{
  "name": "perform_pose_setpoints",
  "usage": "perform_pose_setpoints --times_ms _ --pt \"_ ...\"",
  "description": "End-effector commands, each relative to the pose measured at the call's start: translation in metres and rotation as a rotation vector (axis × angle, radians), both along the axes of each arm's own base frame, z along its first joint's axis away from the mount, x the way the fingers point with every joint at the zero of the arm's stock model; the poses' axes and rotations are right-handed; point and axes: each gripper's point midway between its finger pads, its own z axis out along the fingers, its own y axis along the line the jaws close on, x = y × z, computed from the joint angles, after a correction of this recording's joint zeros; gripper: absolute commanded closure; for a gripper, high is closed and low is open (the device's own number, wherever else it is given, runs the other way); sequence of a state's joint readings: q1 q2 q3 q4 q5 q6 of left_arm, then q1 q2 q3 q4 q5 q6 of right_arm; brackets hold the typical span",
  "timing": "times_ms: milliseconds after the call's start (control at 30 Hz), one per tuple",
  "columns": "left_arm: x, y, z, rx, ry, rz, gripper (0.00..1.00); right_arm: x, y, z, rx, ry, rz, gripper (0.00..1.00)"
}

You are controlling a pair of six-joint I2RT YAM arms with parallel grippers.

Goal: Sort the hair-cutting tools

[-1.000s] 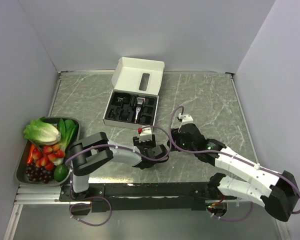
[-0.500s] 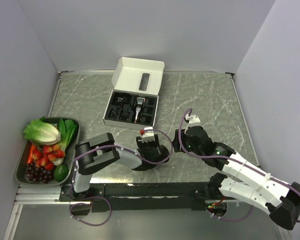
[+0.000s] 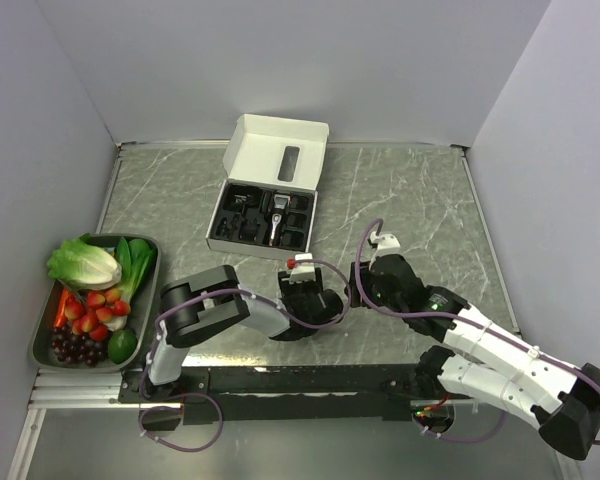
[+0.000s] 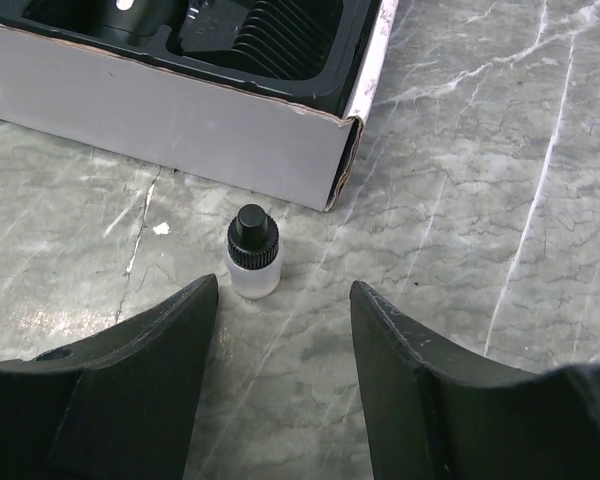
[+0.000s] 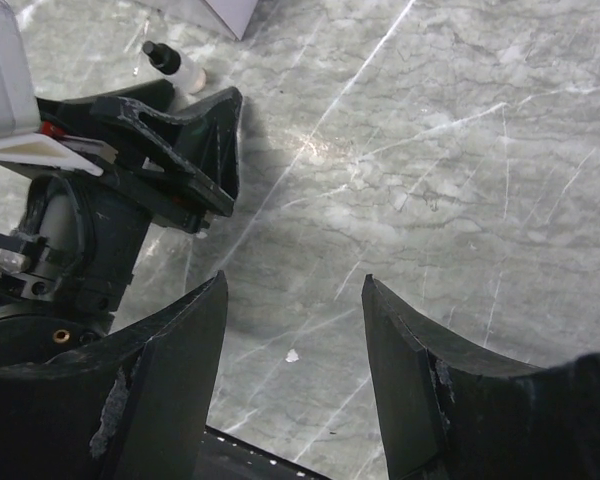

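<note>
I am seeing the left gripper [image 4: 285, 300] spread, facing 1 small clear black-capped plastic bottle [image 4: 253, 252] standing just beside the white cardboard box [image 4: 180, 120]; the right gripper [image 5: 295, 290] is gaping, empty; the slim black-and-silver hair clipper [image 3: 277, 217] is lying inside the box.

The white box [image 4: 180, 110] is cut off by the left wrist view's top edge, with one ribbed comb attachment [image 4: 265, 30] only partly seen. From above, pieces beside the clipper [image 3: 278, 217] cannot be told apart.

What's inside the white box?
The white box holds a black tray. A silver-and-black clipper lies in one slot, with black comb pieces in slots beside it. Anything under the tray is covered.
</note>
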State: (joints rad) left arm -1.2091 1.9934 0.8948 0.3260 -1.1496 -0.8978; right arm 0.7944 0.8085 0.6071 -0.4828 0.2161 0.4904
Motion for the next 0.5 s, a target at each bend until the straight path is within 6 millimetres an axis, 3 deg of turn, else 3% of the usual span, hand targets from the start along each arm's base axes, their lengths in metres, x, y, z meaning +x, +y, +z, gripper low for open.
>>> perform_pose_setpoints --times_ms 0,233,367,467 --pt "-0.003 0.006 -0.029 0.056 0.069 -0.020 0.39 -0.001 0.004 0.000 0.022 -0.009 0.004 0.36" --pt "-0.001 0.010 -0.034 0.075 0.070 -0.010 0.41 -0.003 0.006 -0.005 0.029 0.000 0.017 0.39" --pt "0.001 0.013 -0.037 0.084 0.071 -0.003 0.44 -0.004 0.007 -0.009 0.032 0.006 0.025 0.48" --pt "0.001 0.016 -0.039 0.090 0.075 -0.004 0.54 -0.005 0.007 -0.011 0.035 0.009 0.028 0.56"
